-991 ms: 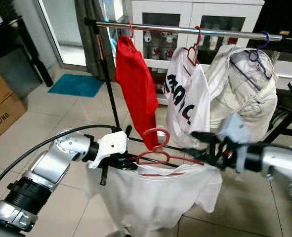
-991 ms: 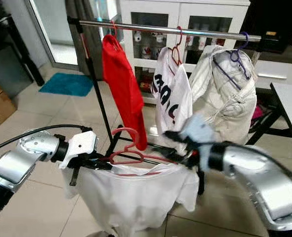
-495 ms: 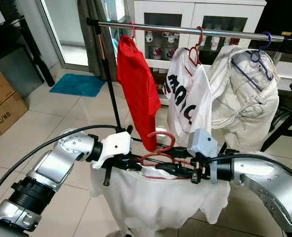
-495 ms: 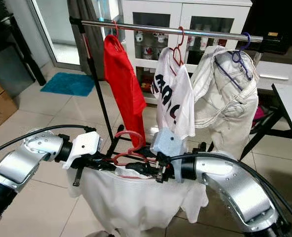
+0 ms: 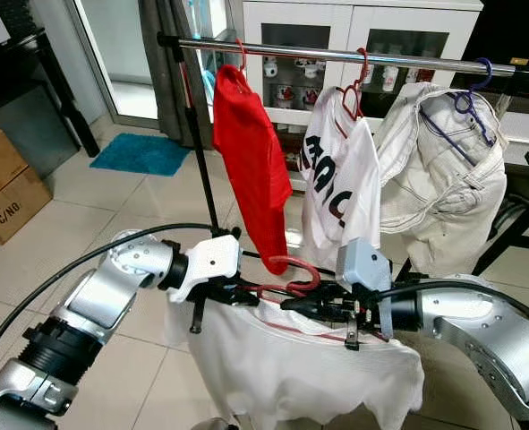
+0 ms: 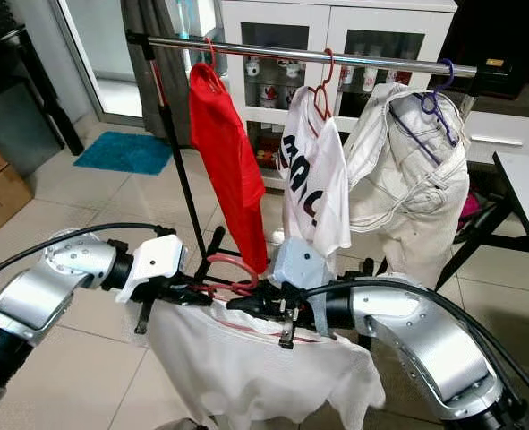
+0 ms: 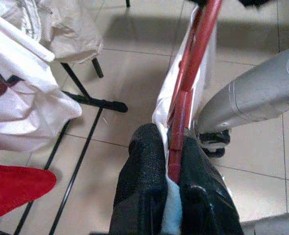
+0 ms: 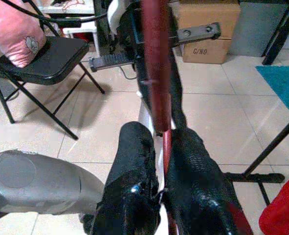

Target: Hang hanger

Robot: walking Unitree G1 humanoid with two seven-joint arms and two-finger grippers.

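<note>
A red hanger (image 5: pixel 293 271) carrying a white garment (image 5: pixel 300 367) is held low in front of me, below the clothes rail (image 5: pixel 336 55). My left gripper (image 5: pixel 233 294) is shut on the hanger's left arm; in the left wrist view its fingers (image 7: pixel 144 161) pinch the red bar (image 7: pixel 193 58) and white cloth. From the right, my right gripper (image 5: pixel 295 305) is shut on the hanger just under its hook, and its fingers (image 8: pixel 134 152) clamp the red bar (image 8: pixel 155 63) in the right wrist view. The hook lies tipped over, well under the rail.
The rail holds a red shirt (image 5: pixel 251 161), a white printed shirt (image 5: pixel 340 179) and a cream jacket (image 5: pixel 439 170). Its black upright (image 5: pixel 197 152) stands at the left end. A cardboard box (image 5: pixel 4 193), a blue mat (image 5: pixel 139 154) and a white cabinet (image 5: pixel 354 27) lie beyond. A table (image 6: pixel 524 179) is at right.
My right gripper swung in from the hanger's right end to just under the hook and shut there. The hook has tipped lower and the garment now droops further to the right.
</note>
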